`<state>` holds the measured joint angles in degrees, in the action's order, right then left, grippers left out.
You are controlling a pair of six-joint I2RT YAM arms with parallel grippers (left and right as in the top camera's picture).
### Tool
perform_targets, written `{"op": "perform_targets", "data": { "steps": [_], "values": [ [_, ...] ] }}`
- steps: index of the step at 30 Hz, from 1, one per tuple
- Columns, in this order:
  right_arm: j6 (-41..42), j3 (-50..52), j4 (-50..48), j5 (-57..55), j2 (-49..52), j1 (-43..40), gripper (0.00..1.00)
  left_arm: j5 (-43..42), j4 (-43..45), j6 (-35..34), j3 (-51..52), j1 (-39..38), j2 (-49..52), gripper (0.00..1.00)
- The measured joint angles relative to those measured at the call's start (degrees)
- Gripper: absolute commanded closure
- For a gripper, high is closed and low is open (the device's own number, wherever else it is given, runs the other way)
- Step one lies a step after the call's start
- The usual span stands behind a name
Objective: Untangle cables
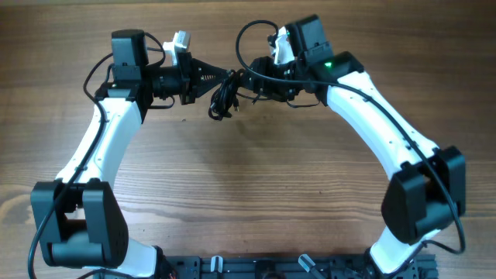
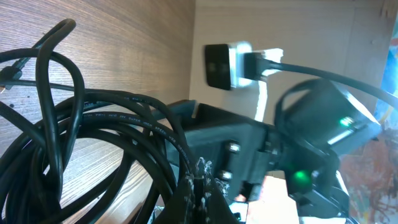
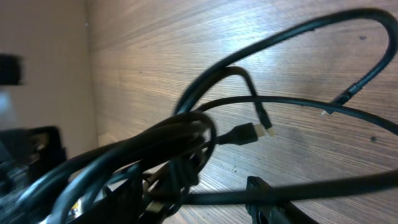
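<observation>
Cables (image 2: 93,118) loop against the left wrist lens, left gripper (image 2: 198,186) pinched shut on them. Right wrist: 2 plugs jut beside the knot. Overhead: tangle hangs between the grippers; right gripper (image 1: 249,80) about half open; pulling apart may cinch it.

The cables (image 1: 223,97) sit bunched between my two grippers, close to the far edge of the table (image 1: 256,178) and about midway along it. My left gripper (image 1: 211,79) is just left of the bunch and my right gripper (image 1: 246,80) just right, each touching it.
</observation>
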<state>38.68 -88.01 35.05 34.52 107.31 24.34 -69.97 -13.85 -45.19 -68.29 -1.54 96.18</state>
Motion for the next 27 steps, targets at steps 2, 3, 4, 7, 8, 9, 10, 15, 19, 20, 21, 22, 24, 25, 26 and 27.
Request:
{"op": "perform_targets", "data": {
  "steps": [2,3,4,7,8,9,10,15,19,20,21,22,24,25,26,27],
  "values": [
    [0.7,0.0,0.0,0.0,0.9,0.0,0.52,0.0,0.0,-0.2,0.0,0.0,0.0,0.96],
    [1.0,0.0,-0.4,0.0,1.3,0.0,0.55,0.0,0.0,-0.2,0.0,0.0,0.0,0.96],
    [1.2,0.0,-0.8,0.0,1.5,0.0,0.58,0.0,0.0,-0.2,0.0,0.0,0.0,0.96],
    [1.8,0.0,-2.6,0.0,1.6,0.0,0.67,0.0,0.0,-0.2,0.0,0.0,0.0,0.96],
    [2.0,0.0,-3.3,-0.3,1.6,0.0,0.69,0.0,0.0,-0.2,0.0,0.0,0.0,0.96],
    [2.3,0.0,-3.9,-0.5,1.6,0.0,0.69,0.0,0.0,-0.2,0.0,0.0,0.0,0.96],
    [2.5,0.0,-4.3,-1.1,1.7,0.0,0.69,0.0,0.0,-0.2,0.0,0.0,0.0,0.96],
    [2.9,0.0,-4.7,-2.7,1.7,0.0,0.68,0.0,0.0,-0.2,0.0,0.0,0.0,0.96],
    [3.6,0.0,-4.7,-3.7,1.9,0.0,0.75,0.0,0.0,-0.2,0.0,0.0,0.0,0.96],
    [3.9,0.0,-4.8,-3.8,2.2,0.0,0.80,0.1,0.0,-0.2,0.0,0.0,0.0,0.96],
    [4.2,0.0,-4.8,-4.0,2.5,0.0,0.83,0.2,0.0,-0.2,0.0,0.0,0.0,0.96],
    [4.2,0.0,-4.9,-3.9,3.2,0.0,0.95,0.4,0.0,-0.2,0.0,0.0,0.0,0.96],
    [4.3,0.0,-4.8,-4.3,4.0,0.0,0.96,0.7,0.0,-0.2,0.0,0.0,0.0,0.96],
    [4.1,0.0,-4.8,-4.4,4.2,0.0,0.95,0.7,0.0,-0.2,0.0,0.0,0.0,0.96],
    [3.9,0.0,-4.6,-4.5,4.3,0.0,0.96,0.7,0.0,-0.2,0.0,0.0,0.0,0.96],
    [3.4,0.0,-4.5,-4.5,4.3,0.0,0.95,0.7,0.0,-0.2,0.0,0.0,0.0,0.96]
  ]
}}
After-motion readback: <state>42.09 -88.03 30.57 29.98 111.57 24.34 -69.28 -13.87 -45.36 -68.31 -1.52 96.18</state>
